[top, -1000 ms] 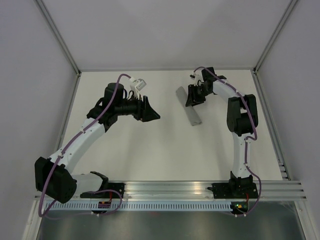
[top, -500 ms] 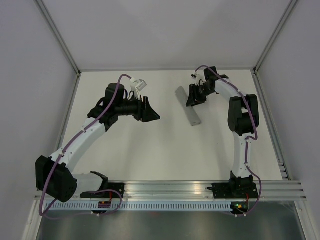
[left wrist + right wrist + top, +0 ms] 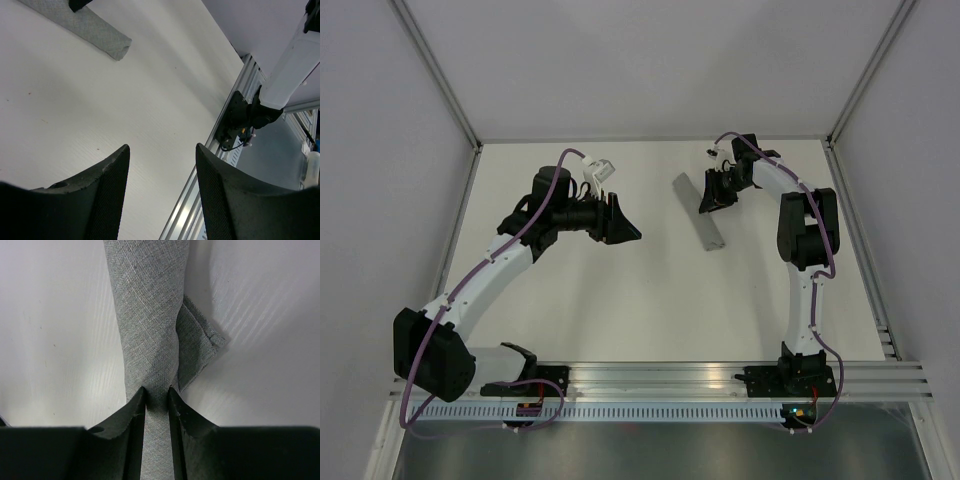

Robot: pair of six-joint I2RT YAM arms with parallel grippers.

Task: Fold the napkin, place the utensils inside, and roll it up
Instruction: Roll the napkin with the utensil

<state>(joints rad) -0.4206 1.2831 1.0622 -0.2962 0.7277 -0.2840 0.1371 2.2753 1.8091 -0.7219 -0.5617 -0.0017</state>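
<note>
The grey napkin lies rolled into a narrow tube on the white table, running from upper left to lower right. In the right wrist view the napkin roll is pinched between my right gripper's jaws, with a loose corner flap sticking out to the right. My right gripper is shut on the roll's middle. My left gripper is open and empty, hovering left of the roll; the roll's end shows at the top of the left wrist view. The utensils are hidden.
The aluminium rail with both arm bases runs along the table's near edge. Grey walls close the table at the left, back and right. The right arm's base shows in the left wrist view.
My right gripper has shifted slightly right at the roll's middle. The left arm has barely moved.
</note>
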